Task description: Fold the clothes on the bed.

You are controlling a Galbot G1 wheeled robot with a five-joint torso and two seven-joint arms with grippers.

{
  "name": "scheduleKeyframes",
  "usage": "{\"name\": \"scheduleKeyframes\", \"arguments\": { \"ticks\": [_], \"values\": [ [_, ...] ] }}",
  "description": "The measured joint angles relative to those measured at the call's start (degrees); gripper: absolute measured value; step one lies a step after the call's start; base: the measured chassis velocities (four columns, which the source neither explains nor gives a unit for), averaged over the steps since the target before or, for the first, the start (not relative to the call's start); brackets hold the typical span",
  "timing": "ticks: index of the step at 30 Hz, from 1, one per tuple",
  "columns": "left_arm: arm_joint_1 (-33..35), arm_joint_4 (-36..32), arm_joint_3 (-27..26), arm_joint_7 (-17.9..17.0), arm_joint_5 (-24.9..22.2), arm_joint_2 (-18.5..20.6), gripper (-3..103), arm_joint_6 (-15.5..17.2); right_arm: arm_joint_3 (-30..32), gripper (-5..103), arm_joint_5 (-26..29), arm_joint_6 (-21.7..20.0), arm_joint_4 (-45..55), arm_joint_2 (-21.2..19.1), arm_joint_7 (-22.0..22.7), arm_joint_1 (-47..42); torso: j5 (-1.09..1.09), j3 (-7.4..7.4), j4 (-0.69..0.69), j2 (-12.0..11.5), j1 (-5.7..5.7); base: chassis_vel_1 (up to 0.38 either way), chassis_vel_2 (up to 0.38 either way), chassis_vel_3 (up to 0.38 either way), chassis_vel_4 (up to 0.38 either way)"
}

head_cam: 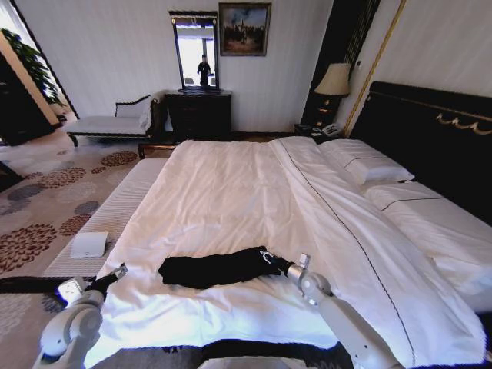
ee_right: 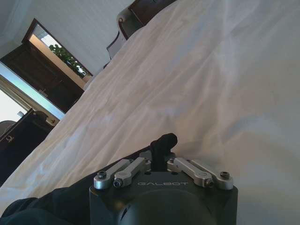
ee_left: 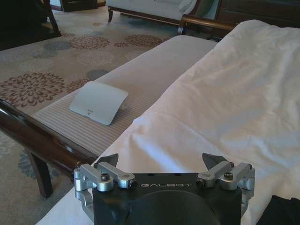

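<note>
A black garment [head_cam: 211, 270] lies in a long bunched strip near the front edge of the bed [head_cam: 231, 192], on its white sheet. My right gripper [head_cam: 270, 258] is at the garment's right end, shut on a pinch of the black fabric [ee_right: 164, 141], which sticks up between the fingers of the right gripper [ee_right: 160, 162]. My left gripper [head_cam: 119, 271] hovers at the bed's left edge, a little left of the garment and clear of it. In its wrist view, the left gripper [ee_left: 161, 161] stands open over white sheet, with a corner of the garment [ee_left: 287, 211] beside it.
A striped bench [head_cam: 115, 211] with a dark wood frame runs along the bed's left side and carries a flat white pad [head_cam: 89, 244]. Pillows [head_cam: 361, 161] and the dark headboard [head_cam: 430, 131] are on the right. A chaise [head_cam: 111, 123], a dresser [head_cam: 198, 114] and patterned carpet lie beyond.
</note>
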Motion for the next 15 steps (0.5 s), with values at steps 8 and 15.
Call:
{"name": "scheduleKeyframes", "arguments": {
  "ticks": [8,15],
  "values": [
    [-0.41,1.16,1.59,0.04,1.56,-0.72,100,-1.0,2.03,3,3.61,5.44,6.39,0.14,9.21,-3.91,0.01,0.0,0.0,0.0,-0.01,0.0,0.0,0.0,0.0],
    [-0.8,3.58,3.8,0.17,4.01,-1.71,100,-2.22,4.19,3,4.83,8.49,9.16,0.56,18.32,-6.51,0.0,0.0,0.0,0.01,-0.01,0.0,0.0,0.0,0.0]
  ]
}}
